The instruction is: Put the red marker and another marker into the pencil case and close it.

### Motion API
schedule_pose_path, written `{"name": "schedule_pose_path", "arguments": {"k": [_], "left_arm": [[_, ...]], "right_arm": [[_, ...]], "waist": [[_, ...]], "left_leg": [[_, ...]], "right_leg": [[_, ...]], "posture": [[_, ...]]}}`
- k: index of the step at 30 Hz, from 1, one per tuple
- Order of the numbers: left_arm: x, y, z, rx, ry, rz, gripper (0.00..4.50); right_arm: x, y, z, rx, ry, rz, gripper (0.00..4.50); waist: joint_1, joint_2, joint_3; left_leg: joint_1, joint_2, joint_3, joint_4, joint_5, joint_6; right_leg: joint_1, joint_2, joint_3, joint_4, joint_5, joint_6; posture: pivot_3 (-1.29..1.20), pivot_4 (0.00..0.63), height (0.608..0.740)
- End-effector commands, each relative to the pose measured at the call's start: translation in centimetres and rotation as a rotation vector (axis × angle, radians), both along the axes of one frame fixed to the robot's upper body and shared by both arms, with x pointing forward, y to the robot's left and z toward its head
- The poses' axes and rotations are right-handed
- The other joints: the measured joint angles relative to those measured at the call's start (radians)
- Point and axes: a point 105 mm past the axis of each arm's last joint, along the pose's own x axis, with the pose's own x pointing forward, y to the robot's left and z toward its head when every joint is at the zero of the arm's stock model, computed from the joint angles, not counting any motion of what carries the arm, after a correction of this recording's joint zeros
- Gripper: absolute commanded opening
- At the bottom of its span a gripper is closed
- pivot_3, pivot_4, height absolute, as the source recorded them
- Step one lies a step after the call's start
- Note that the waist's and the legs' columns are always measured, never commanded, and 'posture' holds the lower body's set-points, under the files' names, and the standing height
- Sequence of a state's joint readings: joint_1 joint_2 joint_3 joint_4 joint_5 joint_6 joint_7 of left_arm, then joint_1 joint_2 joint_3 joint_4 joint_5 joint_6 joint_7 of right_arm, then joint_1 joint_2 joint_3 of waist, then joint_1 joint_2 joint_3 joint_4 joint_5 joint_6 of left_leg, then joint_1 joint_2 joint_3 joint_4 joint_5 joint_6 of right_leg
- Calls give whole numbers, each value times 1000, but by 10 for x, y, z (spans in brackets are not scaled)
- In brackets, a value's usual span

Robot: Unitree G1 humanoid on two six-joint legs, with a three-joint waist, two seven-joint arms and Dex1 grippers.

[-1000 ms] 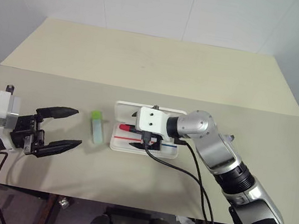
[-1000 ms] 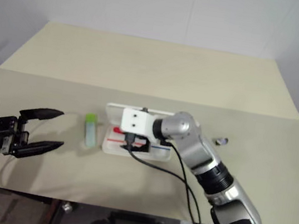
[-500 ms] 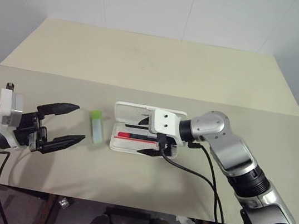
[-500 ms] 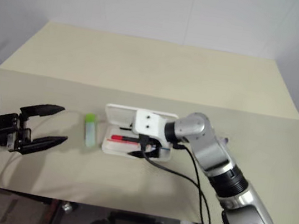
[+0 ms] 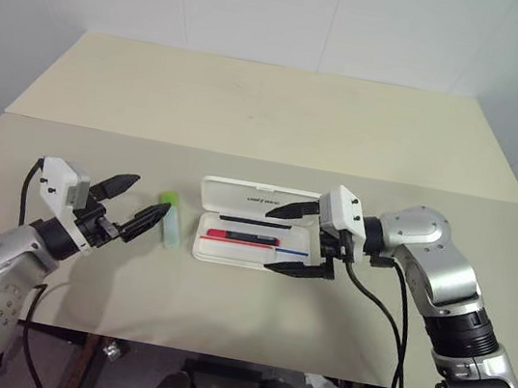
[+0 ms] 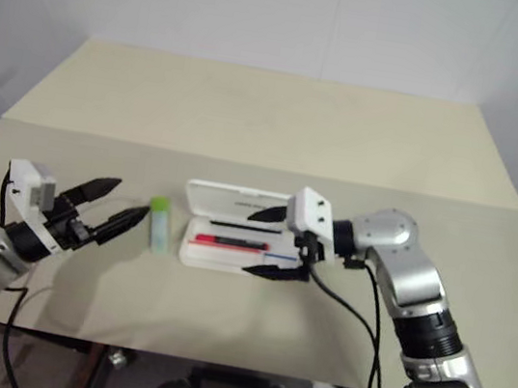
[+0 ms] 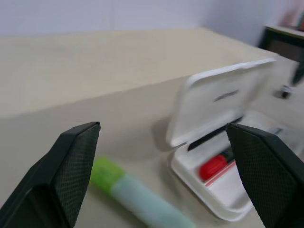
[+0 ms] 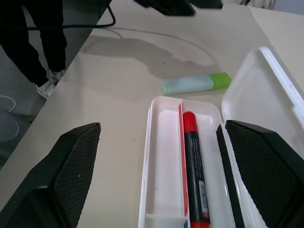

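Halfway there, I'd say: the red marker [image 5: 243, 237] is lying in the open pencil case [image 5: 257, 197], lid up. The green highlighter [image 5: 170, 219] is on the surface [image 5: 253, 105] just beside the case, probably the left end effector [image 5: 130, 211]'s next target. Both it and the right end effector [image 5: 297, 238] have fingers spread, empty. Closing remains.

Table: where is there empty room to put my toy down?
The far half of the table, behind the pencil case, is bare. So is the right end past the right hand. It is crowded around the green marker, between the left hand and the case.
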State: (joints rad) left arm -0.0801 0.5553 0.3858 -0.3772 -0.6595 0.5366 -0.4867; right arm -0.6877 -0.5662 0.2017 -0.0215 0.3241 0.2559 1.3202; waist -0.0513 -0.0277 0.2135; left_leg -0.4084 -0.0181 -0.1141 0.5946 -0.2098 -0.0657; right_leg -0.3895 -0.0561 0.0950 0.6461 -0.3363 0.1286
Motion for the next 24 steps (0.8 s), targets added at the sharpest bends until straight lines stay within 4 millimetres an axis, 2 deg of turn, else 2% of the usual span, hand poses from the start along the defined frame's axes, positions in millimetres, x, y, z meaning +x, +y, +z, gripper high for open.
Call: {"name": "schedule_pose_path", "arguments": {"k": [1, 3, 9, 12, 15, 24], "left_arm": [[13, 3, 6, -46, 10, 198, 4500], [19, 3, 2, -57, 43, 268, 4500], [29, -3, -11, -85, 137, 356, 4500], [33, -9, -21, -67, 210, 362, 4500], [39, -24, -22, -51, 260, 327, 4500], [48, -30, -31, -80, 390, 370, 4500]], "right_arm": [[3, -9, 17, 93, -39, -9, 4459], [6, -14, 22, 146, -27, -27, 4459], [12, -27, 17, 133, -22, -61, 4459], [13, -27, 17, 137, -28, -63, 4459], [15, -27, 17, 138, -32, -73, 4459], [16, -27, 19, 145, -42, -87, 4459]], "waist": [[4, 0, 0], [5, 0, 0], [13, 0, 0], [19, 0, 0], [23, 0, 0], [22, 0, 0]], "left_leg": [[0, 0, 0, 0, 0, 0], [0, 0, -1, 2, 0, 0], [0, -1, 0, 3, 0, 0], [0, -1, 0, 3, 0, 0], [0, -1, 0, 3, 0, 0], [0, -1, -1, 4, 0, 0]], "right_leg": [[0, 0, 0, 0, 0, 0], [1, 1, 0, 1, 0, 0], [1, 1, 0, 1, 0, 1], [1, 1, 0, 1, 0, 1], [2, 1, 0, 1, 0, 1], [3, 1, 0, 0, 1, 2]], "posture": [[0, 150, 740], [0, 150, 740], [0, 150, 740], [0, 150, 740], [0, 150, 740], [0, 150, 740]]}}
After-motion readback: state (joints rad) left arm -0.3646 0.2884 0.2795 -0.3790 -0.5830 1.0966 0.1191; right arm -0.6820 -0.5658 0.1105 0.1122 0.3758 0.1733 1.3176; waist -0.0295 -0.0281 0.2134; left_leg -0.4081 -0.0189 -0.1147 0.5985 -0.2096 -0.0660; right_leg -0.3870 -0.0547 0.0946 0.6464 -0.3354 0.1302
